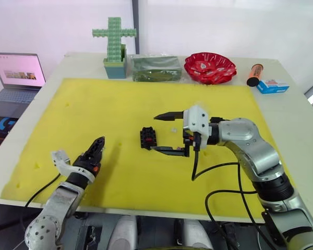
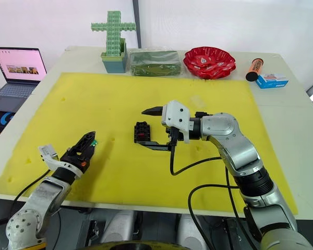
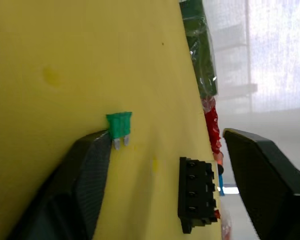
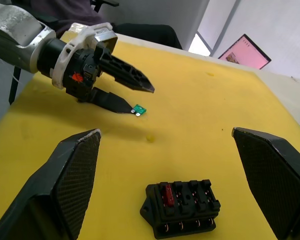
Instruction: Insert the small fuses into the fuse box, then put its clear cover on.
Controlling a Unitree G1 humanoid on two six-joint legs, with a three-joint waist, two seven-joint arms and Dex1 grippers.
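While the right gripper [image 1: 164, 132] is holding still, open, above the mat beside the fuse box [image 1: 148, 137], the left gripper [image 4: 135, 97], jaws apart, is carrying a green fuse [image 4: 139, 110] on one fingertip.

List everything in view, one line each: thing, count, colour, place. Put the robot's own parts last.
fuse box: one, black, one red fuse in a slot, mid-mat just left of the right gripper's fingertips and below them.
green fuse: one, at the tip of one left gripper finger.
foam mat: one, yellow, covering the table.
block cross: one, green, in a teal base, far edge.
green packet: one, clear-wrapped, beside the cross.
bowl: one, red, far edge.
orange tube: one, far right.
small carton: one, blue and white, beside the tube.
laptop: one, open, far left.
left gripper: open, near left.
right gripper: open, held high beside the fuse box.
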